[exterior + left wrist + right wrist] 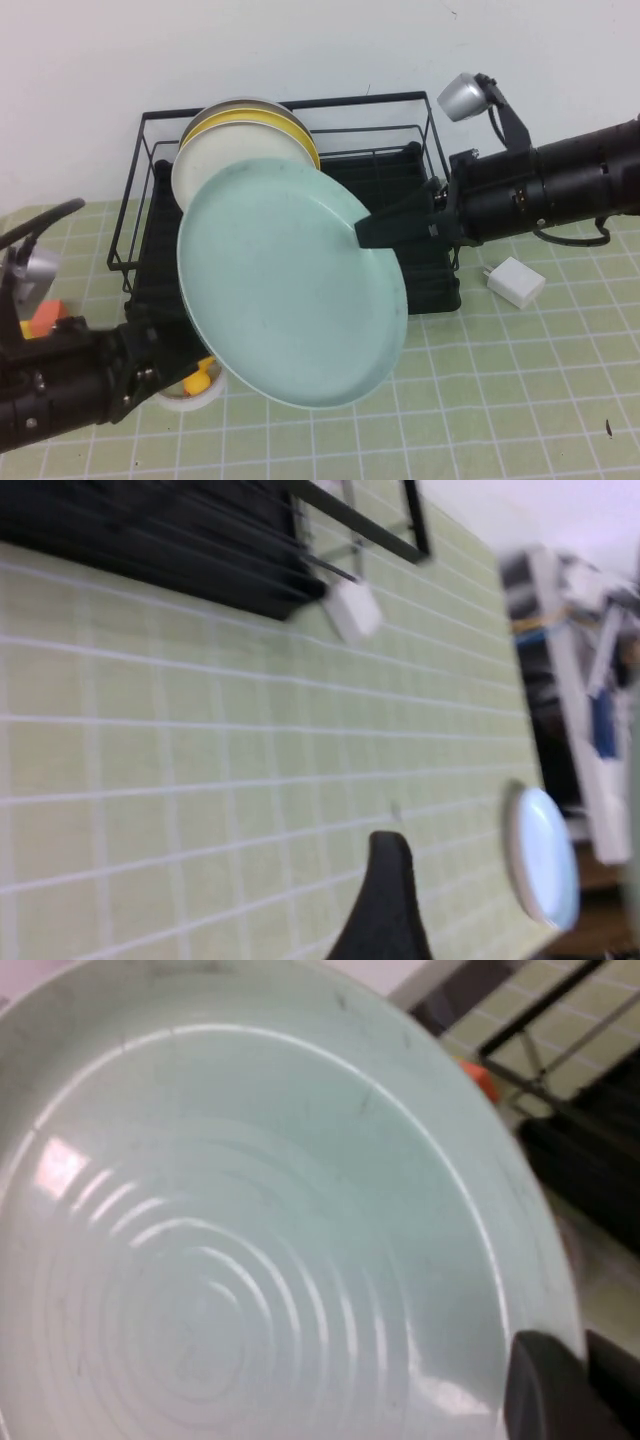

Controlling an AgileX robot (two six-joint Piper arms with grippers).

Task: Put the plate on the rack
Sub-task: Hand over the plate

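The pale mint-green plate (290, 270) hangs tilted in the air in front of the black wire rack (420, 100), covering the rack's front. My right gripper (365, 232) is shut on the plate's right rim. In the right wrist view the plate (250, 1210) fills the picture, with the right gripper (560, 1390) clamped on its edge. My left gripper (150, 345) is raised at the front left, just under the plate's left edge, open and empty. Only one of its fingers (385, 900) shows in the left wrist view.
A cream-white plate (215, 160) and a yellow plate (290, 125) stand in the rack's back left. A white charger (516, 281) lies right of the rack. An orange block (45, 318) and a small white dish (190, 400) with a yellow piece sit at the front left.
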